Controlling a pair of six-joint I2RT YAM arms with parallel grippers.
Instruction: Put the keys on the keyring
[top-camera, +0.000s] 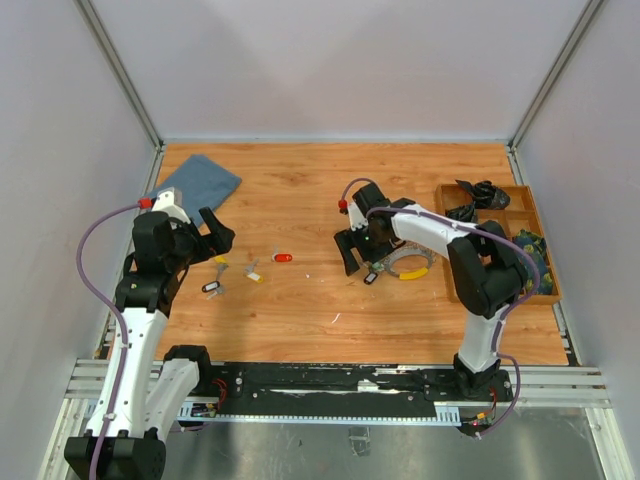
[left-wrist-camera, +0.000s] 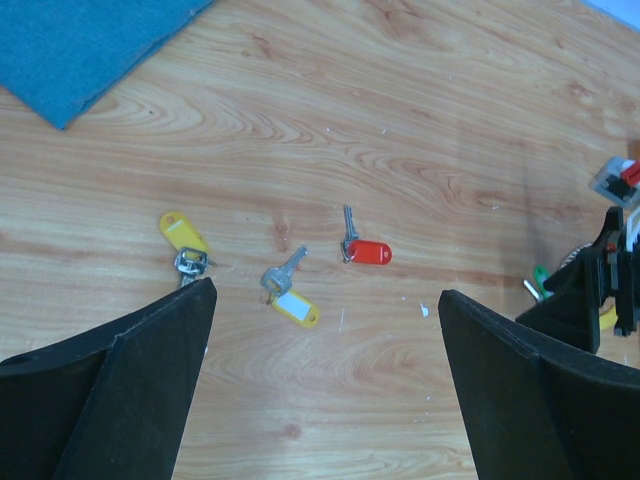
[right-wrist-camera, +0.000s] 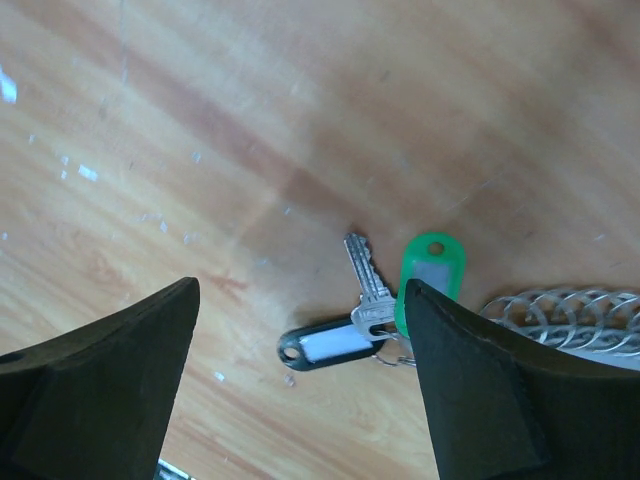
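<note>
No brand or writing can be read; white inserts are noted in two tags, and any marks on them are too small to tell. Left gripper (left-wrist-camera: 325, 295): jaws spread wide, nothing held. Just ahead of the gap between them three loose keys lie flat on the wooden table (left-wrist-camera: 450, 120). A red-tagged key (left-wrist-camera: 366, 251) is beyond the middle of the gap. A yellow-tagged key with white insert (left-wrist-camera: 292, 296) is nearer the fingertips, and a second yellow-tagged key (left-wrist-camera: 184, 234) is just beyond the tip of one finger. A blue cloth (left-wrist-camera: 90, 40) is seen well beyond that finger. Right gripper (right-wrist-camera: 300, 285): jaws likewise wide apart and empty. Between them, close to one finger (right-wrist-camera: 490, 400), a silver key (right-wrist-camera: 367, 283) is fanned with a green tag (right-wrist-camera: 431, 272) and a black tag (right-wrist-camera: 322, 346) carrying a white insert. The keyring (right-wrist-camera: 565, 315), seen as a run of overlapping silver loops, lies just outside that same finger and is partly hidden by it. A curved yellow grip (top-camera: 412, 273) is seen on it from above. A compartmented wooden tray (top-camera: 523, 187) stands beyond the keyring, away from the right jaws, with a black cable bundle (top-camera: 478, 195) in a far compartment. Its other contents cannot be made out.
</note>
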